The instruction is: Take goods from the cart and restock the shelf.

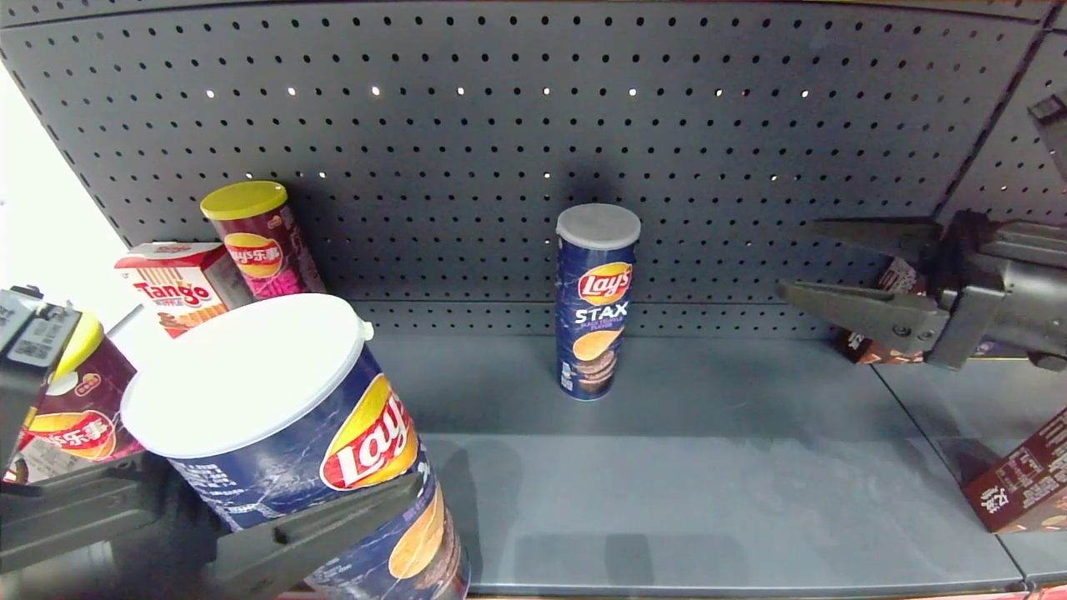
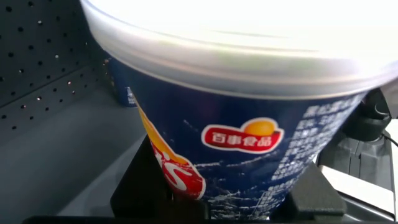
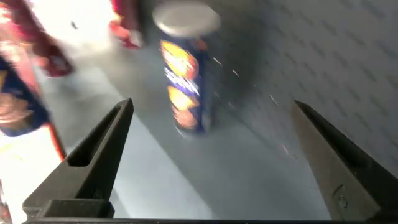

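— Starting big: the grey shelf has bare deck between its stock, so there's room to fill, I'd say.
— And the blue chip can hangs tilted over the front-left edge, clamped in the left gripper. The fingers pinch its lower body, which leaves the lid free.
— A matching standing can is upright near the pegboard back, likely marking the row.
— The right gripper is at the right side with its fingers spread wide. It holds nothing and is well apart from that can. On the move, I'd guess.
— Smallest: yellow-lidded can and wafer box, far left.
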Controlling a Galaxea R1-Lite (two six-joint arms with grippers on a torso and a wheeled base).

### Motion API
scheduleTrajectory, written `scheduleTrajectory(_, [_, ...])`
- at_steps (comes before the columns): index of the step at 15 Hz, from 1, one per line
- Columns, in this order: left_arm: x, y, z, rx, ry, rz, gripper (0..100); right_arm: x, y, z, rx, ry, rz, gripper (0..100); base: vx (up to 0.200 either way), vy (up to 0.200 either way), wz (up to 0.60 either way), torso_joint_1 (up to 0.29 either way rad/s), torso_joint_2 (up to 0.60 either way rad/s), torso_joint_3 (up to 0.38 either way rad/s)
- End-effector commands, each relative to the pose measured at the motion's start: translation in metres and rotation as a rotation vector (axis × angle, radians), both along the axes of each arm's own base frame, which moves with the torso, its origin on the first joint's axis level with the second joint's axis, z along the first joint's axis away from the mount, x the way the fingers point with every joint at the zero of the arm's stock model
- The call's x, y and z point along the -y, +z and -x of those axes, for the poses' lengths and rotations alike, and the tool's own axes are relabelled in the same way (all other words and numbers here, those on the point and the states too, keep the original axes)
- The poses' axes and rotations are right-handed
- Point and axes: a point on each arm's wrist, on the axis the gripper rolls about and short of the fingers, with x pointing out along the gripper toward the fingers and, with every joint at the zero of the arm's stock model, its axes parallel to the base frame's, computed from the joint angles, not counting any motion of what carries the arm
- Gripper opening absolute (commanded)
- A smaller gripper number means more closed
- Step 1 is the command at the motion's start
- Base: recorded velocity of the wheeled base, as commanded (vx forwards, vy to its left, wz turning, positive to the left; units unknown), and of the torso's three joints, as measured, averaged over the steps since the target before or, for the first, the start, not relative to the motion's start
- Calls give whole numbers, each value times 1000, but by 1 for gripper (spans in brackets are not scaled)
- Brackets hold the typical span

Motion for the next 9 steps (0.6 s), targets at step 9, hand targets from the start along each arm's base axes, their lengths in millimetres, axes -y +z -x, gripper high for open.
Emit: scheduleTrajectory(9, [0, -1, 0, -4, -3, -2, 0, -35, -22, -74, 19, 246, 9, 100, 0, 0, 0, 0, 0, 0])
